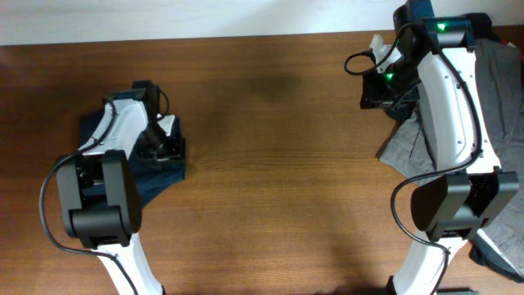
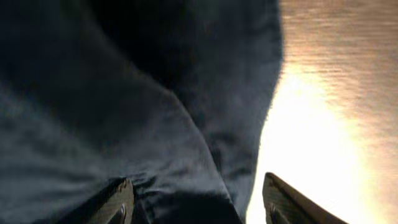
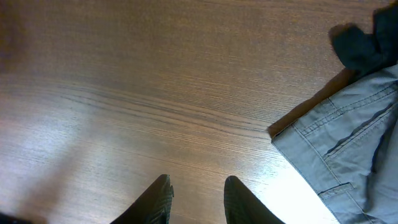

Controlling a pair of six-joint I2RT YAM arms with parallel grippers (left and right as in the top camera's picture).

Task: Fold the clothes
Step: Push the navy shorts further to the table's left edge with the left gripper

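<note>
Brown wooden table [image 1: 270, 164] across the whole overhead view. At the table's right end, heaped grey trousers [image 3: 348, 143], partly under the right arm. At the table's left end, a crumpled dark blue garment [image 1: 160, 182]. Above that left end, left gripper [image 2: 198, 205] released, one finger over the cloth, the other over bare tabletop. Near the table's far right corner, right gripper [image 3: 198, 199] released and empty, over bare wood beside the trousers.
</note>
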